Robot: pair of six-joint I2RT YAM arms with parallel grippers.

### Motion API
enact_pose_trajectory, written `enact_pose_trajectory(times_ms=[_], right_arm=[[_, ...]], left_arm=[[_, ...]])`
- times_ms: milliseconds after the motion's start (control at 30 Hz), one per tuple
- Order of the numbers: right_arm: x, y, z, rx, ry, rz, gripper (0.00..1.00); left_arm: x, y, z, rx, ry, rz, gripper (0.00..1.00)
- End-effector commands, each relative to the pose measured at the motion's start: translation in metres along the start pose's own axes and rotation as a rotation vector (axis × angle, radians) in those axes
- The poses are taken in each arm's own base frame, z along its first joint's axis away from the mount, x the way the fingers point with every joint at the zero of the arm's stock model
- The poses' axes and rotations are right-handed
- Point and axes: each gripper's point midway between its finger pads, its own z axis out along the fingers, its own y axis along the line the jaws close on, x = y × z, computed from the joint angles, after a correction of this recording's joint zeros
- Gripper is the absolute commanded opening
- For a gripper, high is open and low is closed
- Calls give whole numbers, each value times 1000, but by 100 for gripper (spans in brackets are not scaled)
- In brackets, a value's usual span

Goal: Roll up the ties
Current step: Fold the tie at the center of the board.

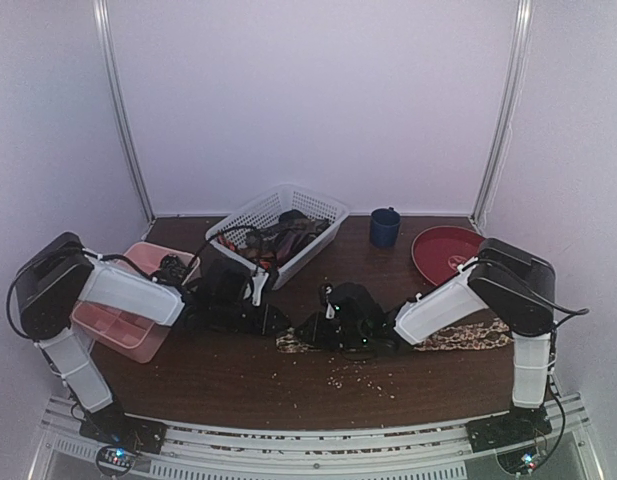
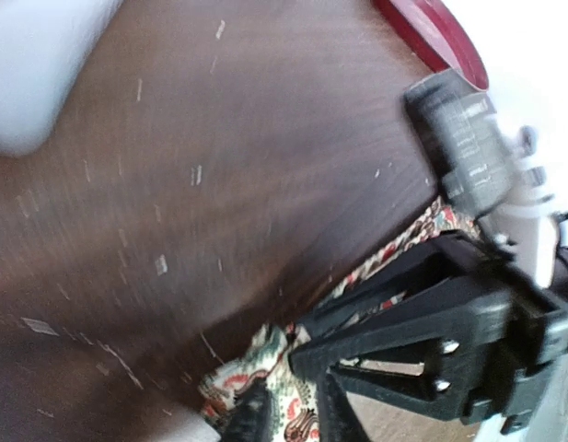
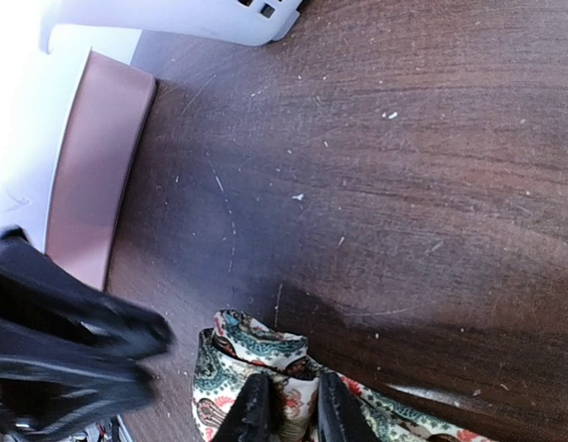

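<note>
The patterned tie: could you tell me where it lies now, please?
In the top view the patterned tie lies on the table, near right, under the right arm, its bunched end at the right gripper.

Noted a white lattice basket [image 1: 243, 212] at upper centre of the frame, on a dark wooden table [image 1: 238, 375]. Saw a dark blue mug [image 1: 385, 227] near its right and a red plate [image 1: 443, 252] further right. Found a pink compartment tray [image 1: 123, 335] at left and pale crumbs [image 1: 363, 378] scattered lower centre.
</note>
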Motion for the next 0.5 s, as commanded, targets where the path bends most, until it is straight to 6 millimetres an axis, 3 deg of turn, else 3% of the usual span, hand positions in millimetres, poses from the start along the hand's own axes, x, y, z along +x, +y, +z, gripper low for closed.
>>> enact_pose_trajectory(times_ms=[0,67,200,333,467], right_arm=[[3,-5,3,17,5,-27,19],[2,-3,2,10,0,-29,18],[0,-1,1,2,-5,-35,18],[-1,-1,0,4,-8,-42,18],[0,-1,-2,4,-5,-48,18]], left_arm=[[-39,-20,-27,-55,-71,337,24],[-39,-31,-36,-21,-83,546,27],[-35,-34,-41,-15,-61,791,35],[-29,-24,-31,-37,0,983,47],[-16,-31,-21,55,40,1117,56]])
